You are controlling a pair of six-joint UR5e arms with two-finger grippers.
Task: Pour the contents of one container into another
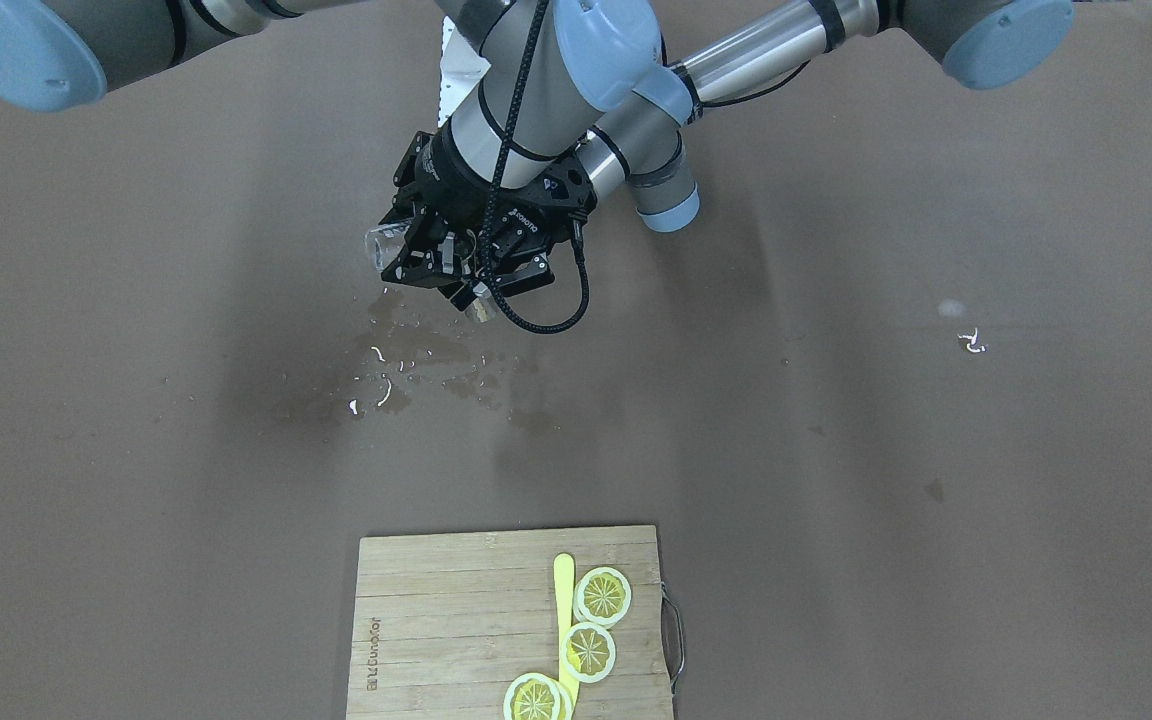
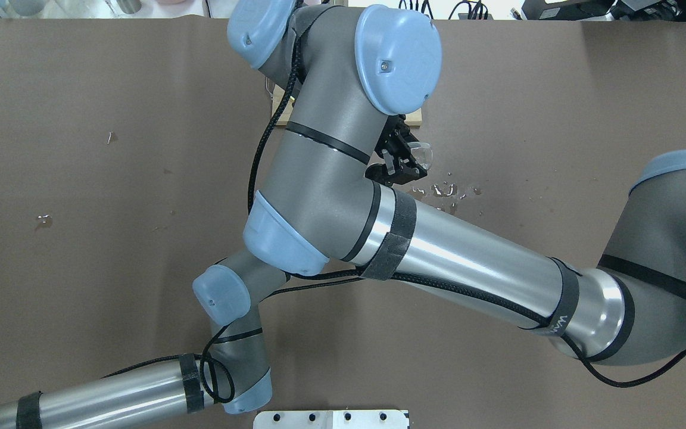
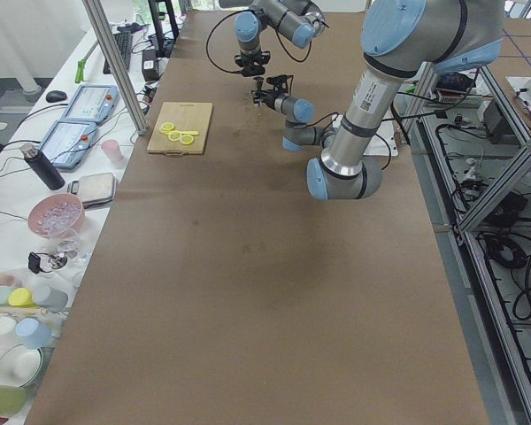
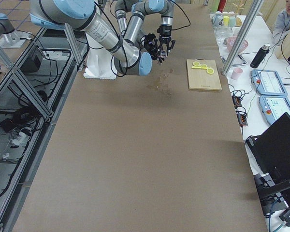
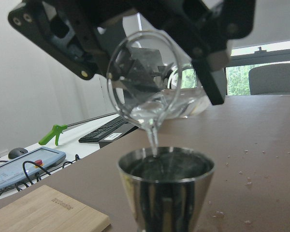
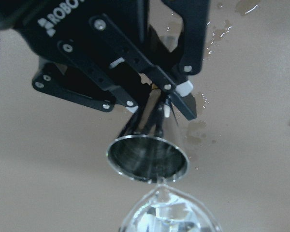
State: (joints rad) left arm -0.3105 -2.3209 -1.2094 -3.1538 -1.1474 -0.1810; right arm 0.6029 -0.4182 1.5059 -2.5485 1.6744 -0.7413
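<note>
A clear glass beaker [image 5: 145,92] is tipped over, and my right gripper [image 5: 150,72] is shut on it. A thin stream of water [image 5: 153,137] runs from its lip into a steel cone-shaped cup [image 5: 166,193] just below. My left gripper [image 6: 157,104] is shut on that steel cup [image 6: 147,162], holding it upright above the table, with the beaker's spout [image 6: 169,217] at the cup's near rim. From overhead, the beaker [image 2: 421,155] shows past the right arm, which hides the cup. Across the table, the beaker [image 1: 383,243] pokes out left of the overlapping grippers.
Water drops and wet patches [image 1: 406,360] lie on the brown table under the grippers. A wooden cutting board [image 1: 456,620] with lemon slices [image 1: 602,596] and a yellow stick [image 1: 564,600] sits at the operators' edge. Small water drops [image 1: 974,343] lie off to one side.
</note>
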